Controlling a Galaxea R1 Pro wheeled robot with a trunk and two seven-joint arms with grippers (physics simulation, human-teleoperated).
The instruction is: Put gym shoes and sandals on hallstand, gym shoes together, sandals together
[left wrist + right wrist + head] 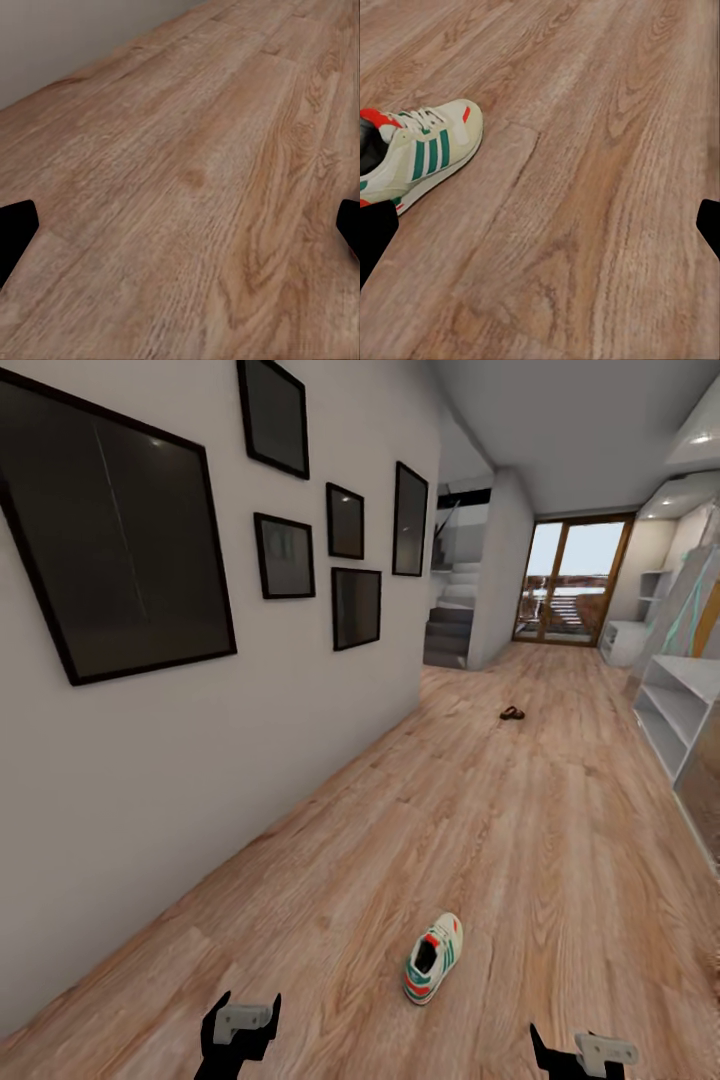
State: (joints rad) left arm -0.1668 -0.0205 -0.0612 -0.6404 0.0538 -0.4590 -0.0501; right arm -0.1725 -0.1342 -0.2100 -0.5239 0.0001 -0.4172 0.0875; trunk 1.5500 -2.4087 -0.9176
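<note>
One gym shoe (433,958), white with green stripes and a red-orange heel, lies on the corridor floor (480,830) just ahead of me, between my two arms. In the right wrist view this shoe (424,154) sits off to one side of my open right gripper (540,232), apart from the fingers. My left gripper (248,1008) and right gripper (565,1048) hang low over the planks, both open and empty. Far down the corridor lies a small brown sandal shape (512,713); whether it is one or two I cannot tell. The hallstand (675,705) stands along the right side.
A white wall with several dark framed pictures (110,530) runs along the left. Stairs (450,630) and a glass door (570,580) close the far end. A mint-framed mirror (695,610) leans beyond the rack. Under the left gripper (180,232) lies bare wood floor.
</note>
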